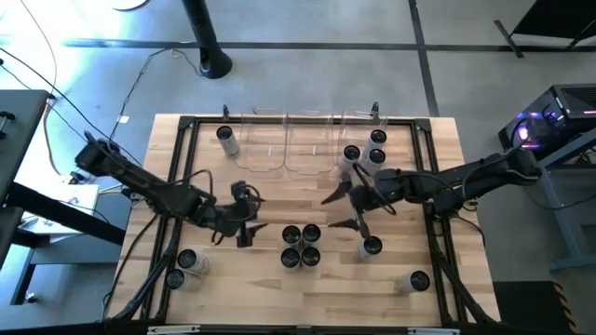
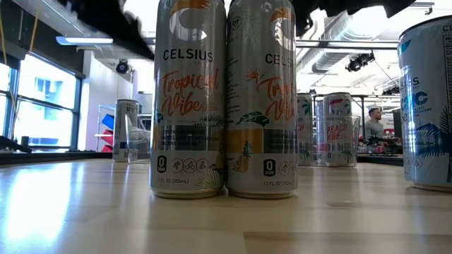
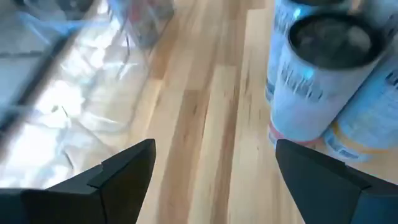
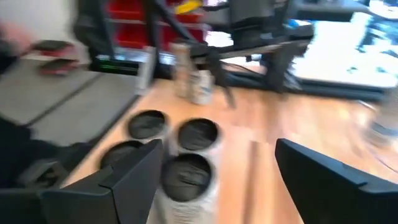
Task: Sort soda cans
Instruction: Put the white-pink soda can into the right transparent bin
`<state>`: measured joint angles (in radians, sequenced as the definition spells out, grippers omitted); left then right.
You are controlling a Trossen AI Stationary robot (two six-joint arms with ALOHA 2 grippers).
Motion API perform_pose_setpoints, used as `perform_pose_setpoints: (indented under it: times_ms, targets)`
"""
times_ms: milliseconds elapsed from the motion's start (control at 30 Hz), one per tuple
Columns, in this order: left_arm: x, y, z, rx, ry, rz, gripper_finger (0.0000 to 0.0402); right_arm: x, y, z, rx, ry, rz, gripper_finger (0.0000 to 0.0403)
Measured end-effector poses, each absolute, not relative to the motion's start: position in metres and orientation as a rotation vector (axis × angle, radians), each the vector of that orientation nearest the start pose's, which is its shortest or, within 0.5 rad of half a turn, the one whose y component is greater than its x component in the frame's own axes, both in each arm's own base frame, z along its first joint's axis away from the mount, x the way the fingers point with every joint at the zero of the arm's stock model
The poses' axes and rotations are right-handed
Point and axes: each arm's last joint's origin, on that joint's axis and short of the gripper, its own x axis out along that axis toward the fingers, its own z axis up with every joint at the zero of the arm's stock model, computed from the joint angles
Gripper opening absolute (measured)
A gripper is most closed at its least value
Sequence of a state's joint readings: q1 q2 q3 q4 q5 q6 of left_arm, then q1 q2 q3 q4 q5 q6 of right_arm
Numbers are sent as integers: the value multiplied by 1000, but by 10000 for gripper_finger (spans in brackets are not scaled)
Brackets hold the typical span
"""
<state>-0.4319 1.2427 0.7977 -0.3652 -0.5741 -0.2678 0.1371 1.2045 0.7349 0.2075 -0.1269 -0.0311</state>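
centrally, a cluster of four soda cans [image 1: 300, 245] stands upright in a tight square on the wooden table [image 1: 317, 288], and it serves as the landmark for everything else. the left tool [image 1: 250, 223] hovers just to the left of the cluster, released, its two dark fingers [image 3: 124, 174] spread wide with bare table between them and nothing held; in the left wrist view the pale cans [image 3: 323, 68] sit close ahead of one finger. the right tool [image 1: 346, 207] hangs above and to the right of the cluster, likewise released and empty, and its wrist view looks down on the four dark can tops [image 4: 180, 155].

a lone can [image 1: 372, 247] stands just right of the cluster, near the right tool. another can [image 1: 418, 280] stands farther right toward the table's near corner. two cans [image 1: 182, 265] stand well to the left of the cluster. far behind the cluster, clear plastic bins [image 1: 298, 140] line the back edge of the table; one can [image 1: 225, 136] stands beside the leftmost bin, and three cans [image 1: 365, 149] are grouped at the rightmost bin, though whether inside it cannot be told.

in the low view two pale cans [image 2: 224, 99] of the cluster stand side by side, touching.
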Motion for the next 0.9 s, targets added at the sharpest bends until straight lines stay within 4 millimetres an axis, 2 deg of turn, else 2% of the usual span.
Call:
perform_pose_setpoints:
  times_ms: [200,400,700,833,900]
  targets:
    - [220,-86,195,4,447,109,328,261,41,265,-40,282,190,307]
    - [213,-81,174,-71,288,21,328,257,40,271,31,266,179,307]
    - [221,-83,183,58,88,-56,328,251,40,284,141,195,172,307]
    - [226,-82,184,59,110,-184,328,252,41,286,150,173,170,307]
    - [229,-79,185,59,131,-185,328,253,43,285,157,173,171,307]
